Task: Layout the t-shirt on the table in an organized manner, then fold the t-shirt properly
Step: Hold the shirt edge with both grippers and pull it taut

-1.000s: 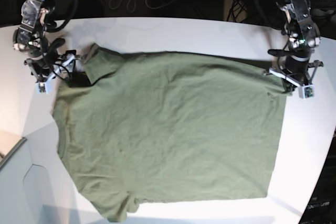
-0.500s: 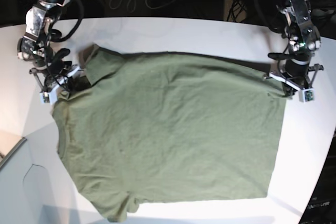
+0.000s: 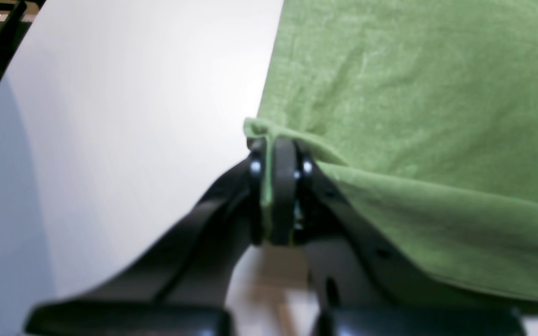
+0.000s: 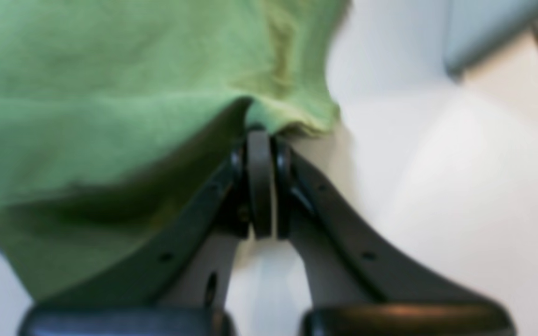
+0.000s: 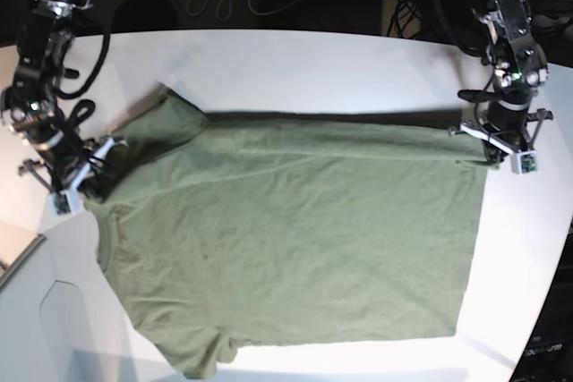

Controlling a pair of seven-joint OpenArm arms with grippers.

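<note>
Two grips: both on the far edge of the t-shirt (image 5: 286, 230), one at each end, with the cloth between them looking taut.
Shirt position: spread across the table (image 5: 295, 60), body mostly flat, near sleeve lying by the front edge, hem along one side, far edge raised slightly at the pinched corners.
Risk, slip: only a thin fold of fabric sits between each pair of pads; likely to pull free if drawn apart harder.
Risk, skew: uneven pulling would probably drag the whole shirt sideways or twist the far sleeve under the body.
Risk, wrinkle: letting go while the corners are raised could leave the edge bunched rather than straight.
Left gripper (image 3: 276, 163): jaws closed down tight on a small tuck of the hem corner, green cloth visible between the pads in the wrist view.
Right gripper (image 4: 260, 140): jaws pressed together at the shoulder-side edge, fabric bunched at the tips; wrist view blurred, so depth of the bite hard to judge.
Step in hand, judged: straightening the layout, folding not yet begun.
</note>
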